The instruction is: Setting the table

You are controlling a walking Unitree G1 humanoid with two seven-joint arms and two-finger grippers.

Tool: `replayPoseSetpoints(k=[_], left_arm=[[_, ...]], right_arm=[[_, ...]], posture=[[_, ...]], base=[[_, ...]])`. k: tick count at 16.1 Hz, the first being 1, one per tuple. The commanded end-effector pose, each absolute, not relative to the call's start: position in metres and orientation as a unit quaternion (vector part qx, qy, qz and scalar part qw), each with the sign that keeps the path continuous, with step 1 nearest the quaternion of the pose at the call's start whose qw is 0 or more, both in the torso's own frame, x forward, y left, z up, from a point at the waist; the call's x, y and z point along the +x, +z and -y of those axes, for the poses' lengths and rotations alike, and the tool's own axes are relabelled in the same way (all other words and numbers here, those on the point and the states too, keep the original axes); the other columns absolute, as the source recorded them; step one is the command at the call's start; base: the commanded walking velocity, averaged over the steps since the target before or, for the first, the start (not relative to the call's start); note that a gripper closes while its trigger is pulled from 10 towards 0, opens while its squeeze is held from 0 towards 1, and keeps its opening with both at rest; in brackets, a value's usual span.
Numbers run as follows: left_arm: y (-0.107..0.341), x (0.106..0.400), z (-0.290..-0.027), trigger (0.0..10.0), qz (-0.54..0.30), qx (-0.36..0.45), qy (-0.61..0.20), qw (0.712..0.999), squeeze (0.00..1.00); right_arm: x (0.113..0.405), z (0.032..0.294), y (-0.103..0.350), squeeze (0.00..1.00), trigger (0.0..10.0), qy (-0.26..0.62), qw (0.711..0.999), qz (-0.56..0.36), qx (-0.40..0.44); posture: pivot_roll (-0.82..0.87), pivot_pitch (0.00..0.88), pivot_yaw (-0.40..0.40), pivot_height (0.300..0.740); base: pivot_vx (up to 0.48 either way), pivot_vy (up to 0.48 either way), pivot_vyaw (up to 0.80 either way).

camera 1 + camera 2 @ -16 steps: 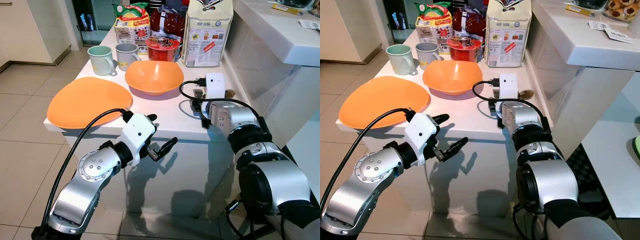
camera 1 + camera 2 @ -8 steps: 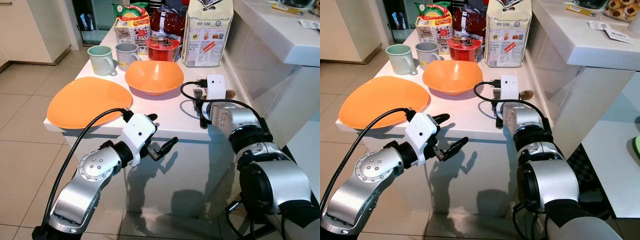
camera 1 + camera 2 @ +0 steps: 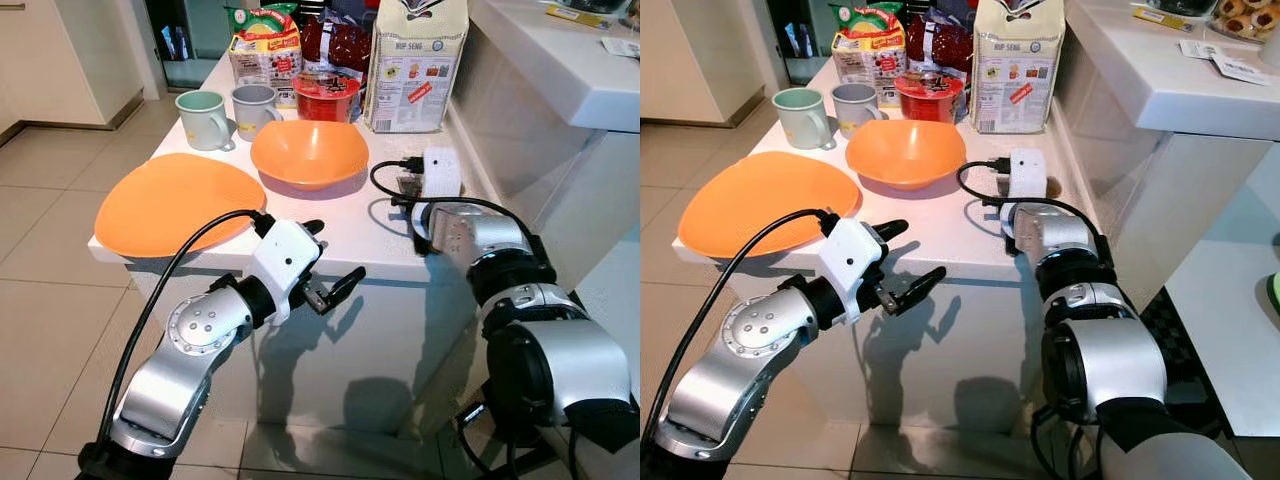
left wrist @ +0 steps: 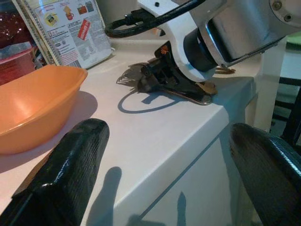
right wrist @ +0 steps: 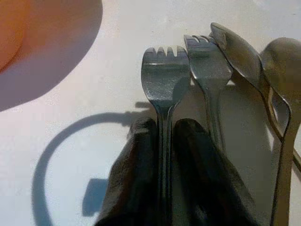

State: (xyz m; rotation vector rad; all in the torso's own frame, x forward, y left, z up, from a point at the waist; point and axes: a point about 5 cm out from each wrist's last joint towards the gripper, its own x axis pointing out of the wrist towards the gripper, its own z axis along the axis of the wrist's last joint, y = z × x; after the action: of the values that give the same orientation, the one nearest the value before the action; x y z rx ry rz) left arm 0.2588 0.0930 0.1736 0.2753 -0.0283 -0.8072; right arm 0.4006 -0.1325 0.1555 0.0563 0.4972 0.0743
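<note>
1. Looks to me like we're at the cutlery-grabbing step. In the right wrist view the right gripper (image 5: pixel 161 141) has its two black fingers (image 5: pixel 136 169) pressed in on the handle of a fork (image 5: pixel 164 75), one on each side, with the head sticking out past the tips.

2. The fork lies flat on the white table (image 3: pixel 330 225), centre-right of the left eye frame, just right of the orange bowl (image 3: pixel 308 152). Right beside it sit a second fork (image 5: pixel 208 66) and a couple of spoons (image 5: pixel 244 56), all bunched up and touching or close to it.

3. How it looks: plain shiny steel, short tines, thin flat handle. I'd guess it's slippery and sits so low that it could easily squirt out of the pinch.

4. Next move, my guess: lift straight up so the neighbours don't get dragged along, then carry it over to the big orange plate (image 3: pixel 175 200) at centre-left and lay it beside that.

5. The left gripper (image 3: pixel 325 268) hangs off the near table edge, lower centre of the frame, fingers spread wide with nothing between them. Seems idle.

6. Mint mug (image 3: pixel 203 119), grey mug (image 3: pixel 252 107) and food packs (image 3: pixel 415 60) crowd the top of the frame.
</note>
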Motion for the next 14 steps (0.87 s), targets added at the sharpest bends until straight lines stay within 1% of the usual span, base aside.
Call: replayPoseSetpoints(k=[1, 4, 7, 11, 14], left_arm=[[0.174, 0.257, -0.091, 10.0, 0.017, 0.133, -0.384, 0.914, 0.00], [0.174, 0.256, -0.093, 10.0, 0.017, 0.126, -0.365, 0.922, 0.00], [0.177, 0.264, -0.099, 10.0, 0.026, 0.132, -0.339, 0.931, 0.00], [0.191, 0.285, -0.112, 10.0, 0.052, 0.136, -0.270, 0.952, 0.00], [0.197, 0.291, -0.111, 10.0, 0.064, 0.132, -0.259, 0.955, 0.00]], right_arm=[[0.397, 0.138, 0.147, 0.00, 0.0, 0.036, 0.965, -0.255, 0.049], [0.398, 0.139, 0.155, 0.00, 0.0, 0.060, 0.970, -0.224, 0.078], [0.400, 0.141, 0.173, 0.00, 0.0, 0.088, 0.971, -0.181, 0.131], [0.402, 0.154, 0.200, 0.00, 0.0, 0.107, 0.970, -0.069, 0.205], [0.397, 0.160, 0.221, 0.00, 0.0, 0.128, 0.962, -0.008, 0.242]], posture=[[-0.06, 0.000, -0.034, 0.740], [-0.03, 0.000, -0.052, 0.740], [0.00, 0.000, -0.059, 0.740], [0.02, 0.000, -0.046, 0.740], [0.03, 0.000, -0.054, 0.740]], base=[[0.000, 0.000, 0.00], [0.000, 0.000, 0.00], [0.000, 0.000, 0.00], [0.000, 0.000, 0.00], [0.000, 0.000, 0.00]])
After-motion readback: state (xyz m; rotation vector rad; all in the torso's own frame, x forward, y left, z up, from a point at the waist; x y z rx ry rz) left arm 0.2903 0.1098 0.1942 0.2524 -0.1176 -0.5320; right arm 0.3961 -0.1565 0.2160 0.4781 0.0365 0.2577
